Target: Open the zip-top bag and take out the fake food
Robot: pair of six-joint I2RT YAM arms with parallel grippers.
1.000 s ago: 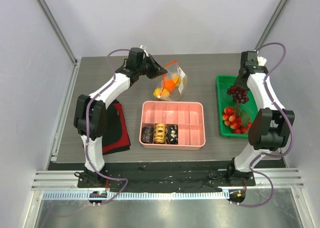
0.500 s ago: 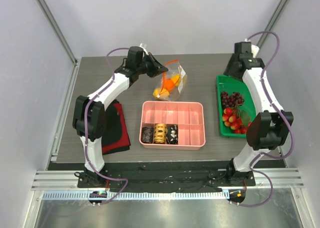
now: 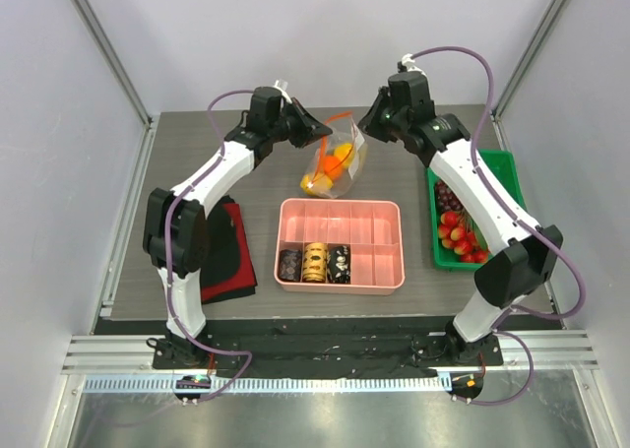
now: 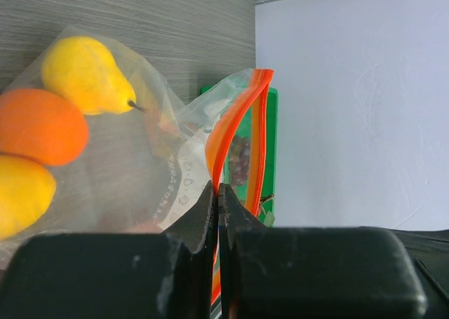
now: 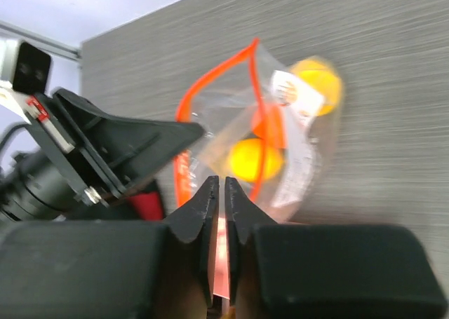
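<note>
Three fruits (image 4: 42, 126) are left inside the bag (image 3: 338, 164), which lies open at 12 o'clock from the pink tray (image 3: 379, 261). Left jaws pinch its zip strip (image 4: 237, 119); right jaws, almost closed and empty, hover at its 2 o'clock. Grapes (image 3: 446, 194) already lie in the green bin (image 3: 500, 168).

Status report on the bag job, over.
Left tool shut on zip-top bag rim. Right tool almost shut, near bag mouth. Fake food inside, mouth open. Nothing blocking.
</note>
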